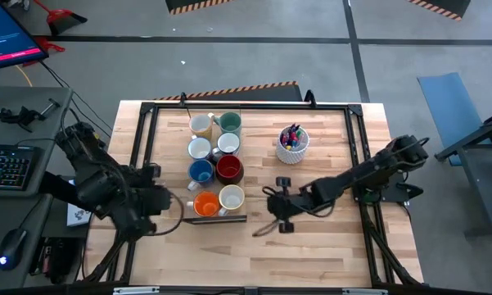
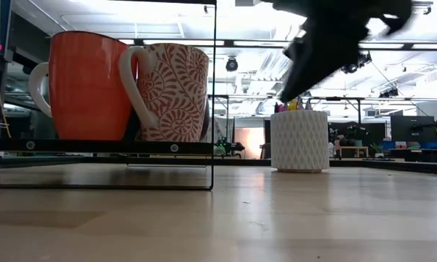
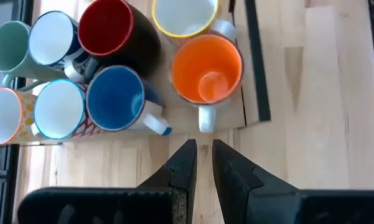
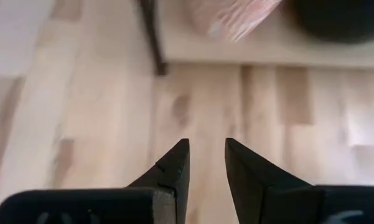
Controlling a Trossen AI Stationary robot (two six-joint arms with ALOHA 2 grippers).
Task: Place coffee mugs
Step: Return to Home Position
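Several mugs stand upright in a tight group on a low dark-framed tray (image 1: 233, 218): cream (image 1: 201, 124), teal (image 1: 229, 123), two white (image 1: 199, 148), blue (image 1: 200, 171), dark red (image 1: 229, 168), orange (image 1: 205, 205) and a cream patterned one (image 1: 232, 197). My left gripper (image 3: 203, 144) hovers just left of the tray, fingers narrowly open, pointing at the orange mug's white handle (image 3: 205, 118) without touching it. My right gripper (image 4: 206, 143) is open over bare wood, right of the tray near its front corner (image 4: 150, 37), holding nothing.
A white cup of coloured pens (image 1: 293, 146) stands right of the mugs, behind the right arm (image 1: 344, 184). A black frame (image 1: 246, 106) runs round the table. Bare wood lies along the near edge (image 1: 254, 258) and between tray and pen cup.
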